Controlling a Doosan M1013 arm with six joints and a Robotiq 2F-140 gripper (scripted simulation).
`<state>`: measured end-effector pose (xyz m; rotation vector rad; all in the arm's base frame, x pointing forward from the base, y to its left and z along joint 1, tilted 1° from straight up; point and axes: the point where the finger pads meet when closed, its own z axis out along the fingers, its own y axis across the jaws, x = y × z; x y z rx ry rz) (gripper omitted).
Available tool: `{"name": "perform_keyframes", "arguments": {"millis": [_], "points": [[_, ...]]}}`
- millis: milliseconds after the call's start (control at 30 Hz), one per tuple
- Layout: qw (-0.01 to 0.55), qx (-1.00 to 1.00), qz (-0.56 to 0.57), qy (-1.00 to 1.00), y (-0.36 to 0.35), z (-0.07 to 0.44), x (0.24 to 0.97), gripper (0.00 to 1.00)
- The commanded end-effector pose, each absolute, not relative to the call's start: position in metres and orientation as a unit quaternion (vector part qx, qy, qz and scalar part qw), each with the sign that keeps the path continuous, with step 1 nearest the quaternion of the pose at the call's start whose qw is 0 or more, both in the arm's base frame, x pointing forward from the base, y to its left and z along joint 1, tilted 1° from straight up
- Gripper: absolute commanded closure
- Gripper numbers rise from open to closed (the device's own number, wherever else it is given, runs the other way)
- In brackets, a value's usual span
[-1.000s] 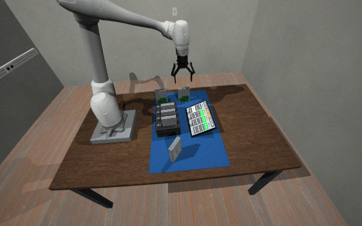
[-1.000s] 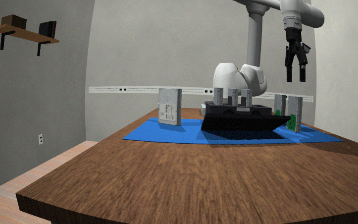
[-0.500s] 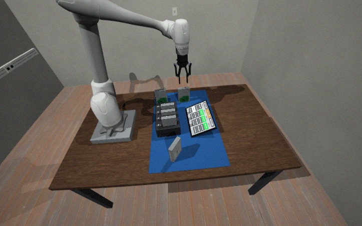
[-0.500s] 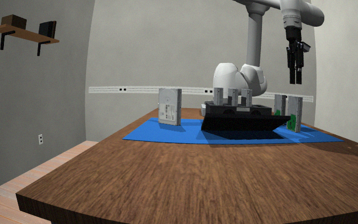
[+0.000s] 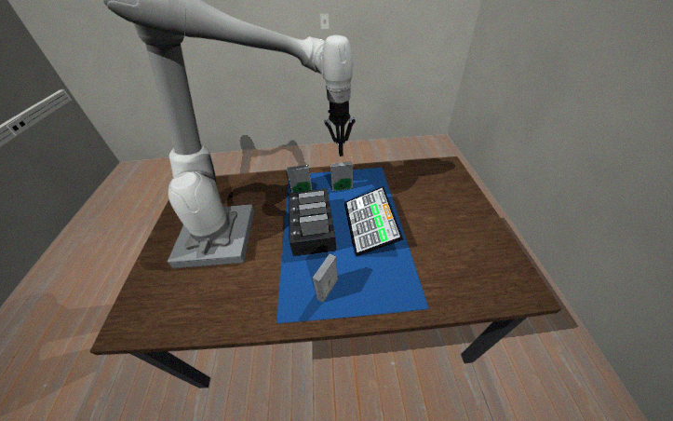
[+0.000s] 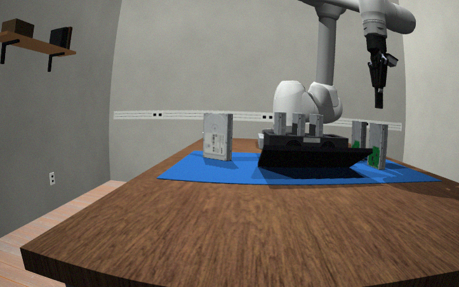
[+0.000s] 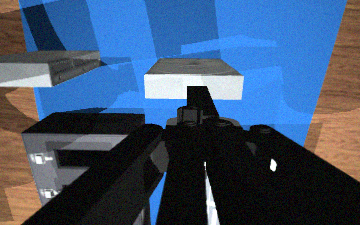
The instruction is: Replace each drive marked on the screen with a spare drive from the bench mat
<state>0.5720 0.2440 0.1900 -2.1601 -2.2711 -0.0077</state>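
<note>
My gripper (image 5: 341, 155) (image 6: 378, 107) (image 7: 196, 102) is shut on nothing, above the back drives. One drive (image 5: 342, 175) (image 6: 383, 146) (image 7: 165, 86) stands upright on the mat just below it, its green board showing. A second drive (image 5: 299, 176) (image 6: 359, 133) (image 7: 16, 73) stands to its left, behind the dock. A third drive (image 5: 325, 278) (image 6: 218, 137) stands on the front of the mat. The black dock (image 5: 310, 245) (image 6: 339, 143) (image 7: 38, 144) holds three upright drives; its back bay is empty. The screen (image 5: 373, 224) shows green marks in several rows and one orange box; its text is unreadable.
The blue mat (image 5: 297, 308) (image 6: 188, 174) (image 7: 299, 30) lies on the wooden table (image 5: 475, 261) (image 6: 224, 221). The tilted screen stands right of the dock, its dark back (image 6: 306, 157) facing the exterior camera. The arm's base plate (image 5: 180, 253) is left of the mat.
</note>
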Motion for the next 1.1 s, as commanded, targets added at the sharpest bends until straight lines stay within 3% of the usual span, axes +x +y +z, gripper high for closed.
{"name": "perform_keyframes", "arguments": {"millis": [0,533,1067], "points": [[0.004,-0.689,-0.003,-0.725,0.244,0.191,0.572,0.9],[0.003,-0.681,-0.003,-0.732,0.23,0.191,0.576,0.9],[0.002,-0.443,-0.003,-0.897,0.025,0.189,0.579,0.9]]}}
